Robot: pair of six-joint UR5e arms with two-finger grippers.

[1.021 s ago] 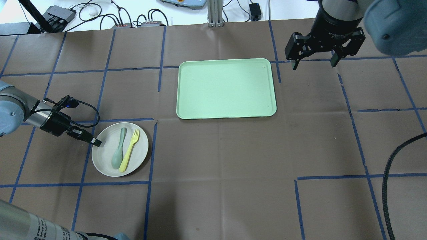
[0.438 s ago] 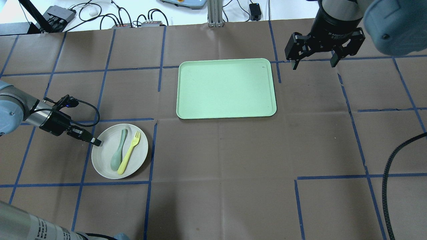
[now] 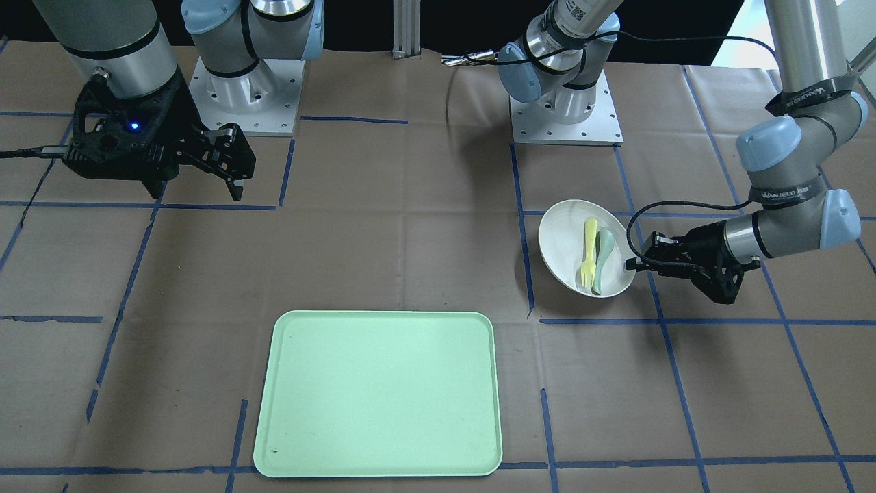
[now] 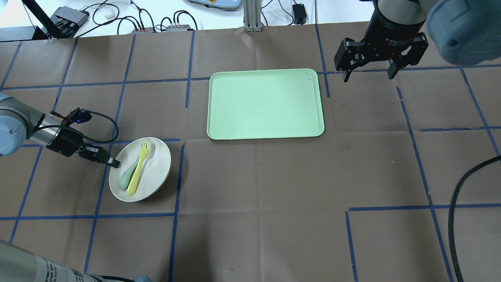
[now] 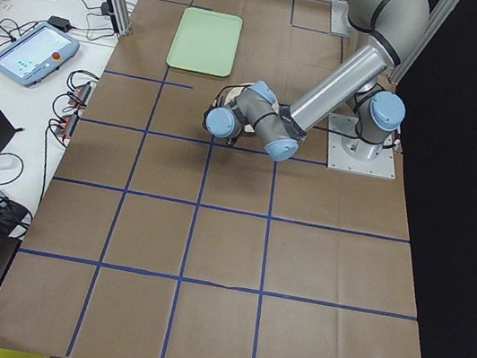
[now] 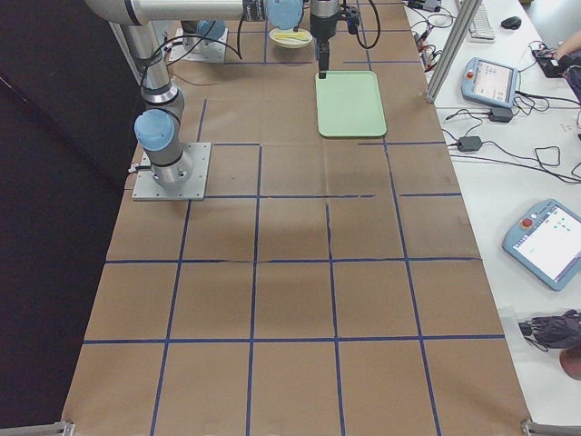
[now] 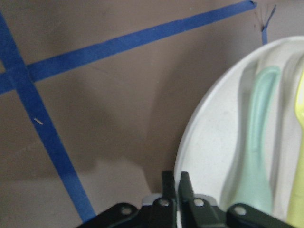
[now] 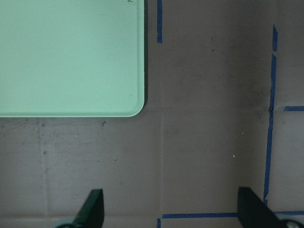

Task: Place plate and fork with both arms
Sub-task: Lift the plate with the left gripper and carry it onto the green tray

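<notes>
The off-white plate [image 4: 154, 166] is pinched at its left rim by my left gripper [image 4: 114, 163], which is shut on it. The plate is tilted, with a shadow under it. The pale-yellow fork [image 4: 139, 168] lies in the plate, partly over the grey-green spoon [image 4: 126, 178]. The front view shows the plate [image 3: 561, 236], fork [image 3: 588, 252] and left gripper [image 3: 633, 266]. The left wrist view shows the shut fingertips [image 7: 167, 190] on the plate rim [image 7: 209, 142]. My right gripper [image 4: 368, 76] is open and empty, right of the tray's far right corner.
The light-green tray [image 4: 266, 103] lies empty in the middle of the table, also seen in the front view [image 3: 380, 394] and right wrist view [image 8: 71, 57]. Blue tape lines cross the brown table cover. Cables and boxes lie beyond the far edge.
The plate has tilted and risen in my left gripper's hold and shifted slightly away from me. The fork and spoon have slid toward the gripper side. The right arm has not moved.
</notes>
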